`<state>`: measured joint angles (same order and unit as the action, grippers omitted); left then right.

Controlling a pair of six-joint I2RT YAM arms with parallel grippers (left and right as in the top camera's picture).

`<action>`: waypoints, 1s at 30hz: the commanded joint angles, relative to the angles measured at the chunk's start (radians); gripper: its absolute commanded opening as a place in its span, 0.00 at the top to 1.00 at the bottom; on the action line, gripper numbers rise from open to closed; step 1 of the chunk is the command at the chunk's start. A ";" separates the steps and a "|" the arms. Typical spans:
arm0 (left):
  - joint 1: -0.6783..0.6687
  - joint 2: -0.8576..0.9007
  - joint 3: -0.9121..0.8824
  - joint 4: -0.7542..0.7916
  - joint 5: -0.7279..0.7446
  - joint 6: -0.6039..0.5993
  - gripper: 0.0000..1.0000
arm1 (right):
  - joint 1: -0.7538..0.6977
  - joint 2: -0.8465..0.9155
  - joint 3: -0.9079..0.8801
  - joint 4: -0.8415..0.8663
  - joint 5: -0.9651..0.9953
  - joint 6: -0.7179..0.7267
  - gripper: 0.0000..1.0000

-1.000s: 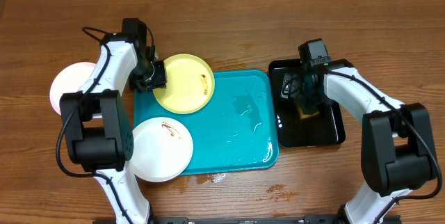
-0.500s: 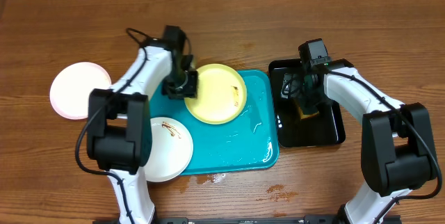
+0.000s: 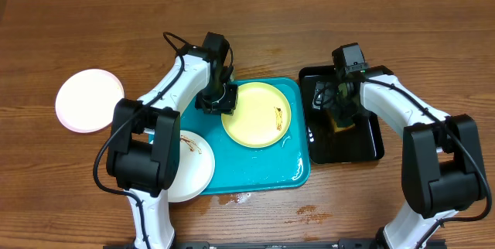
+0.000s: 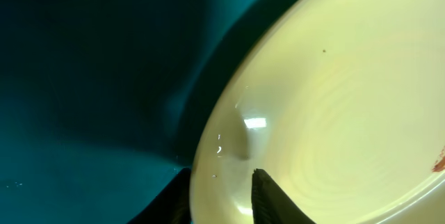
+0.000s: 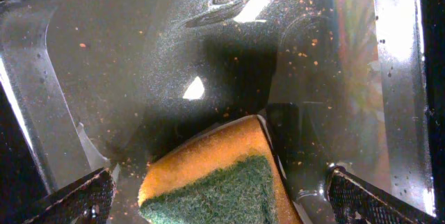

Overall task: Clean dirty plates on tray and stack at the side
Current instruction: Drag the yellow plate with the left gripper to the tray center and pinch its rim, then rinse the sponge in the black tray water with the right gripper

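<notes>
Your pale yellow plate (image 3: 259, 114) lies in the turquoise tray (image 3: 259, 173), its rim pinched between the fingers of your left gripper (image 3: 217, 100). Your right gripper (image 3: 331, 100) hangs spread wide over the sponge (image 5: 208, 175) in the black tray (image 3: 367, 147).

Three plates in all: one pale yellow plate (image 3: 251, 117) and two white ones, a left white plate (image 3: 89, 100) near the worktop's (image 3: 309, 17) left edge and a front white plate (image 3: 193, 175) toward its front edge.

There are two brown smears: one smear (image 3: 278, 114) on the pale yellow plate and one streak (image 3: 190, 143) on the front white plate.

Two trays: one turquoise tray (image 3: 267, 168) and one black tray (image 3: 370, 147).

There is one sponge (image 5: 208, 175), made of two layers, orange and green.

Two arms, a left arm (image 3: 182, 75) and a right arm (image 3: 394, 98), carry four fingers between them: two left fingers (image 4: 268, 196) and two right fingers (image 5: 80, 196).

Two wet patches (image 3: 236, 198) lie near the worktop's front edge.
</notes>
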<state>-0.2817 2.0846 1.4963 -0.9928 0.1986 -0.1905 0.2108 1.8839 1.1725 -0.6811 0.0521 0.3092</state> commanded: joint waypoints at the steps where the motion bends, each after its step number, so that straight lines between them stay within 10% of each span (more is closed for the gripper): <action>1: -0.004 0.010 -0.011 -0.002 0.002 -0.026 0.75 | -0.003 -0.004 0.012 0.004 0.006 -0.003 0.00; 19: 0.006 0.010 -0.114 0.022 -0.140 -0.222 0.96 | -0.003 -0.004 0.012 0.056 0.006 -0.002 0.00; 28: 0.039 0.010 -0.114 -0.002 -0.158 -0.214 0.87 | -0.003 -0.004 0.012 -0.081 -0.134 0.000 0.00; 30: 0.047 0.010 -0.114 0.000 -0.127 -0.214 0.69 | -0.003 -0.004 0.012 -0.089 -0.132 0.000 0.00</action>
<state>-0.2577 2.0609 1.4178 -0.9955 0.1177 -0.3916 0.2108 1.8843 1.1725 -0.7620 -0.0414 0.3099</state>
